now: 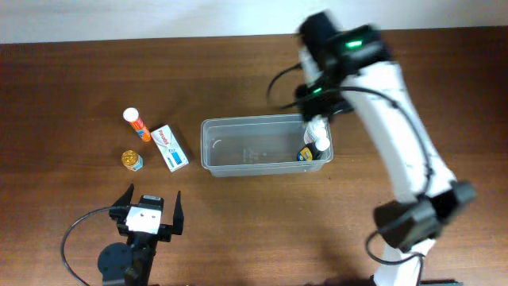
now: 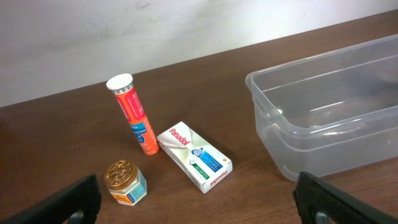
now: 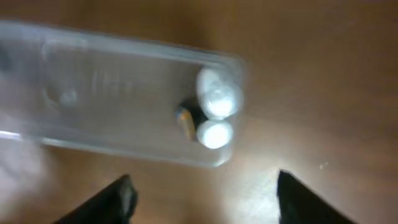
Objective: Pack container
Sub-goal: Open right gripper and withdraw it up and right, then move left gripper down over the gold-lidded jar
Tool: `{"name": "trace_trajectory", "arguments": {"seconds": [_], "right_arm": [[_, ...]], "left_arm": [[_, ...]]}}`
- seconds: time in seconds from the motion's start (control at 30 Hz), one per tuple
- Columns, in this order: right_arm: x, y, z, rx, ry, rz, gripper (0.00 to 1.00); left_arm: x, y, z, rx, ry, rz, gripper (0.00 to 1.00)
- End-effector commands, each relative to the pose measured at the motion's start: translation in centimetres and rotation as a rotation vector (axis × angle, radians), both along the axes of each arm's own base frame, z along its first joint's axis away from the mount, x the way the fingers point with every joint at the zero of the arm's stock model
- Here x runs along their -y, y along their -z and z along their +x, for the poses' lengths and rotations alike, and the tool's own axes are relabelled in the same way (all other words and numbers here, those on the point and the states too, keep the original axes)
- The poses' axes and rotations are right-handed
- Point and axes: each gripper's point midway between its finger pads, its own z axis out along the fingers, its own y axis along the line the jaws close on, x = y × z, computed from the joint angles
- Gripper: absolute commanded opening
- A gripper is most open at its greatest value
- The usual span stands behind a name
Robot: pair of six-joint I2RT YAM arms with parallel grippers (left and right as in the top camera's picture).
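Both my left gripper (image 2: 205, 202) and right gripper (image 3: 208, 199) gape, holding nothing. Two white-capped bottles (image 1: 317, 141) sit inside the long clear plastic container (image 1: 254, 121).

My brown table (image 1: 71, 79) bears the container (image 1: 238, 169). To its left I see a tube (image 1: 136, 125), a box (image 1: 170, 148) and a jar (image 1: 132, 160), close together.

The white box (image 2: 194, 157) lying on the worktop carries the brand name "Panadol" in red letters along its top face. The smaller print on its green and blue end cannot be read. The print on the orange tube (image 2: 132, 114) and on the small jar (image 2: 124, 182) is too small to read.
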Motion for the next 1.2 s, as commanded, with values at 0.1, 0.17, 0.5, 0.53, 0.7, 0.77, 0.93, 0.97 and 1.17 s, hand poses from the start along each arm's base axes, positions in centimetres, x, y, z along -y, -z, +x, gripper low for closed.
{"name": "trace_trajectory", "arguments": {"seconds": [0.1,0.17,0.5,0.53,0.7,0.77,0.93,0.97,1.17], "right_arm": [[8.2,-4.7,0.8,0.120,0.252,0.086,0.81],[9.9,-4.5,0.5,0.104,0.298,0.078,0.86],[14.6,-4.2,-0.2,0.080,0.422,0.061,0.98],[14.8,-4.2,-0.2,0.080,0.426,0.061,0.98],[14.7,-4.2,-0.1,0.082,0.425,0.061,0.98],[14.7,-4.2,-0.1,0.082,0.425,0.061,0.98],[14.7,-4.2,-0.1,0.082,0.425,0.061,0.98],[14.7,-4.2,-0.1,0.082,0.425,0.061,0.99],[14.7,-4.2,-0.1,0.082,0.425,0.061,0.98]], "left_arm": [[-0.8,-0.3,0.1,0.021,-0.038,0.023,0.99],[-1.0,-0.3,0.1,0.018,-0.050,0.024,0.99],[-0.9,-0.3,0.1,0.020,-0.049,0.023,0.99],[-0.7,-0.3,0.1,0.021,-0.037,0.013,0.99],[-0.1,-1.7,0.1,0.041,-0.031,-0.139,0.99],[0.1,-3.0,0.0,0.047,-0.029,-0.198,0.99],[0.3,-6.2,0.1,-0.023,-0.026,-0.234,0.99],[0.4,-6.9,0.3,-0.059,-0.026,-0.237,0.99],[0.7,-10.5,4.1,-0.364,-0.020,-0.251,0.99]]}}
